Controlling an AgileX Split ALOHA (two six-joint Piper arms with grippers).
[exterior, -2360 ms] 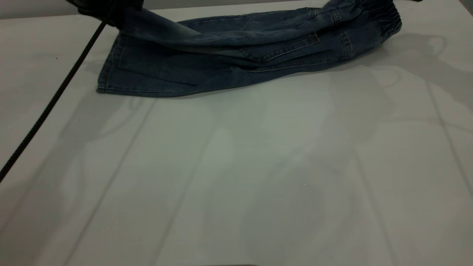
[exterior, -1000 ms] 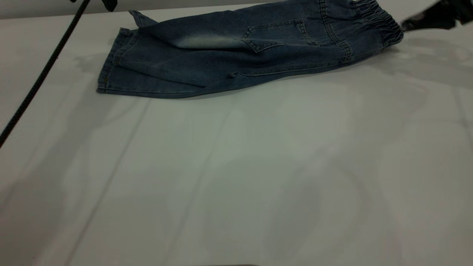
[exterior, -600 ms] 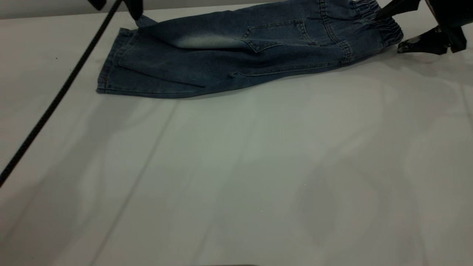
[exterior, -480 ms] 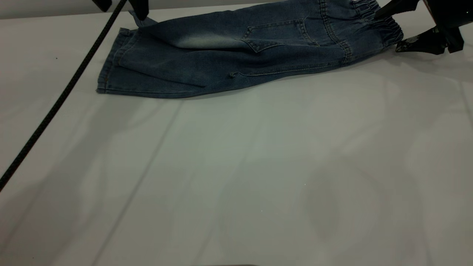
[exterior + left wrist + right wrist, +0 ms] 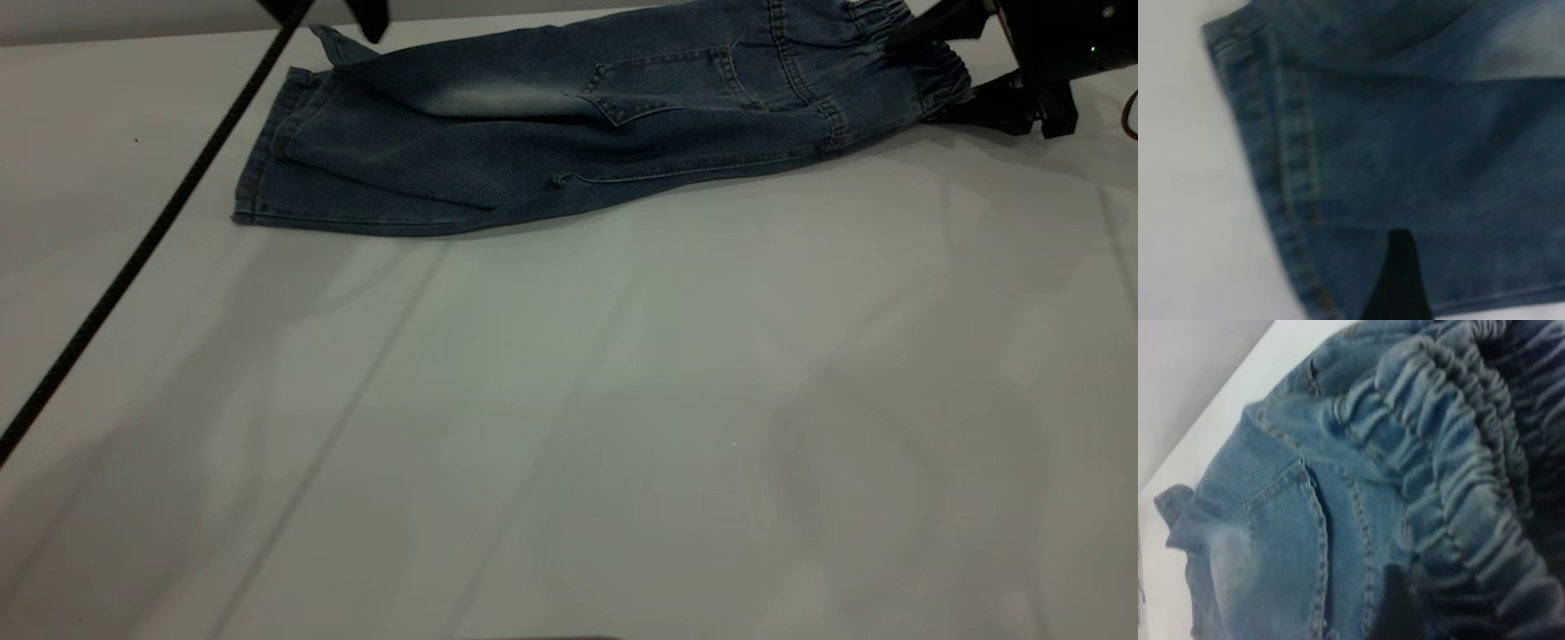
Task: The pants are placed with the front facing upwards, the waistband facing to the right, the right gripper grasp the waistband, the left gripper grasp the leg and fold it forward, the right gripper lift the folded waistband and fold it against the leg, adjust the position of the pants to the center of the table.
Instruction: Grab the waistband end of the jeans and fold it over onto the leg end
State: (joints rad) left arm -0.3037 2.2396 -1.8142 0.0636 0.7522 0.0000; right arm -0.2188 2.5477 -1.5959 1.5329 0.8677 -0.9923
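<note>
Pants (image 5: 587, 124) lie folded lengthwise at far edge of table (image 5: 569, 427), waistband (image 5: 925, 53) to right. Right gripper (image 5: 947, 62) at waistband, jaws spread, one finger above gathered band, one below; nothing clamped yet. Left gripper (image 5: 324, 13) over cuff end, jaw state not readable. Step judged: second fold, grasp phase. Next: close on band, lift, carry toward cuffs.

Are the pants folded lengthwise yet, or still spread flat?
Folded lengthwise: the pants lie as one narrow strip on the table, one leg stacked on the other, with doubled cuffs. The waistband is not yet folded over.
</note>
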